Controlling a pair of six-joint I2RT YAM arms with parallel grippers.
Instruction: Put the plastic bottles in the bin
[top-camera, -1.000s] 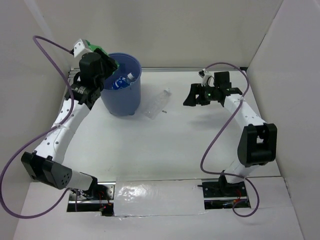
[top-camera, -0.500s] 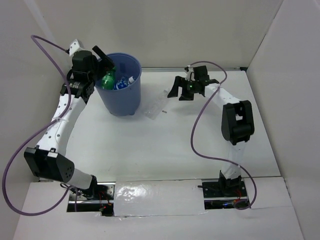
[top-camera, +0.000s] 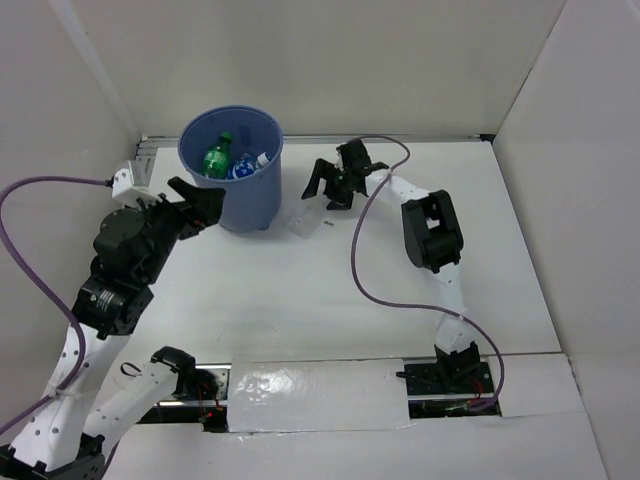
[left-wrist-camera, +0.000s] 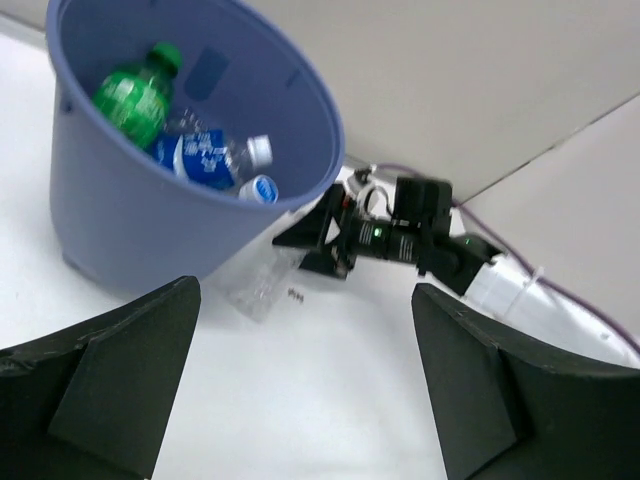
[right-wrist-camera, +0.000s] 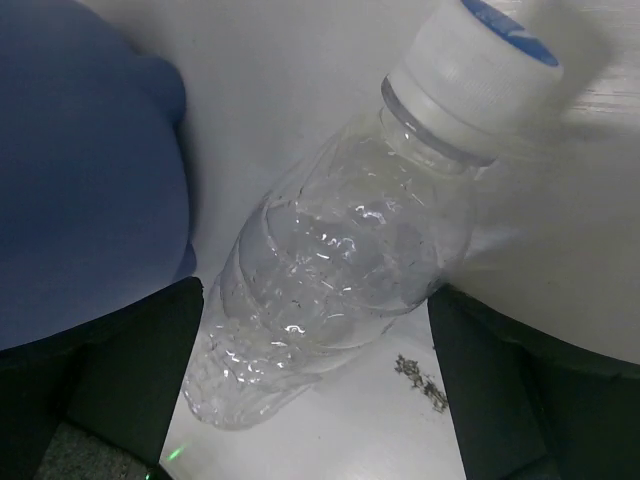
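Table (top-camera: 330, 300): one bin (top-camera: 246, 206), one loose bottle (top-camera: 312, 213)

Looks steeply down over the whole table (top-camera: 330, 300) from high behind its near edge. Faces the bin (left-wrist-camera: 130, 210), fairly near, from the left wrist. Peers at the clear bottle (right-wrist-camera: 330, 290), very close, from the right wrist. Shares bin and bottle throughout.

White flat tabletop (top-camera: 330, 290), round blue-purple plastic bucket (top-camera: 248, 198) standing upright toward its far left corner, plain clear plastic bottle (top-camera: 308, 220) lying on its side just right of the bucket's base, white cap toward the far edge, tiny dark speck (left-wrist-camera: 293, 293) beside the bottle.
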